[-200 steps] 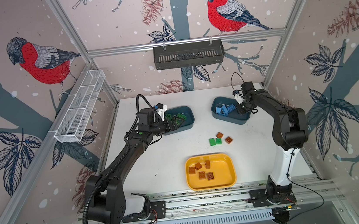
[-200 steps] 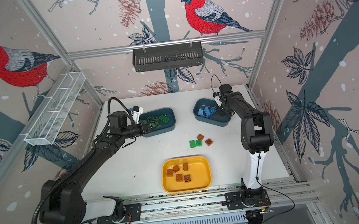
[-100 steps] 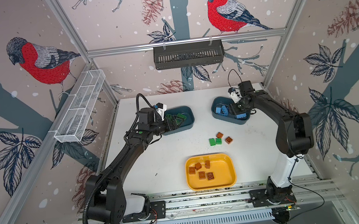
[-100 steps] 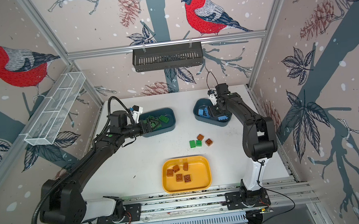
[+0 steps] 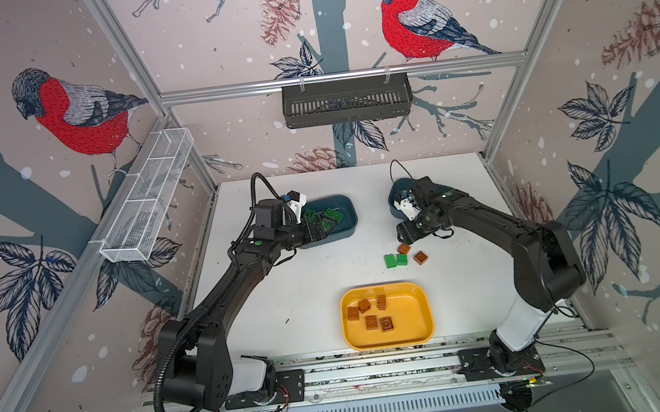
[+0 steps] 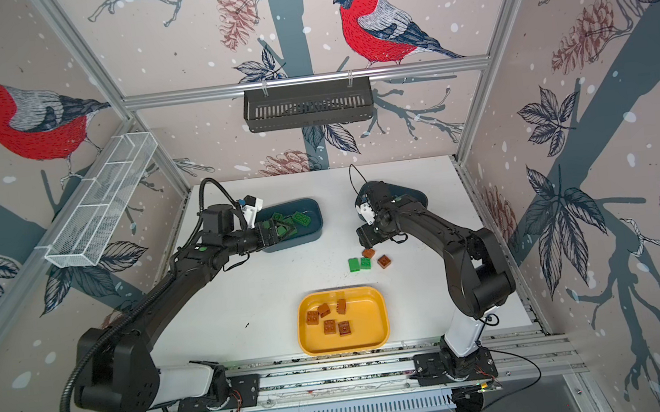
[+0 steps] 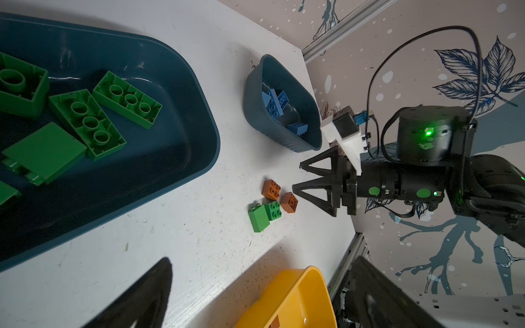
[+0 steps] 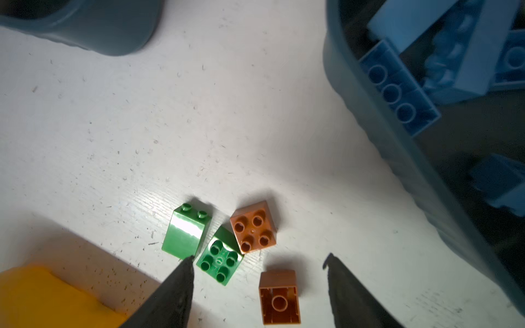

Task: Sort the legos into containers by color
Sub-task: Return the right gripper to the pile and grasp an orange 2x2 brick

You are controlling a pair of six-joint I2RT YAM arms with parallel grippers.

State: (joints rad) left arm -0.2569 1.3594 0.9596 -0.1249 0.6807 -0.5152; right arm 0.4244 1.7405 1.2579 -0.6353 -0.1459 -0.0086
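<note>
Right arm reached forward and low; right gripper [image 8: 260,257] spread, empty, over loose brown brick [image 8: 279,298] on table [image 8: 142,113]. Left arm extended, left gripper [image 5: 318,230] wide open over teal tub [image 5: 341,233] of green bricks [image 5: 335,215].

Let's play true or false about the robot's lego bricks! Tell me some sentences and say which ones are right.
1. The yellow tray holds five brown bricks. True.
2. The blue bricks share a tub with the green bricks. False: the blue ones lie in the right-hand tub, the green ones in the left-hand tub.
3. Four loose bricks lie on the table: two green, two brown. True.
4. The right gripper squeezes a brown brick. False: its jaws stand open and empty above the loose bricks.
</note>
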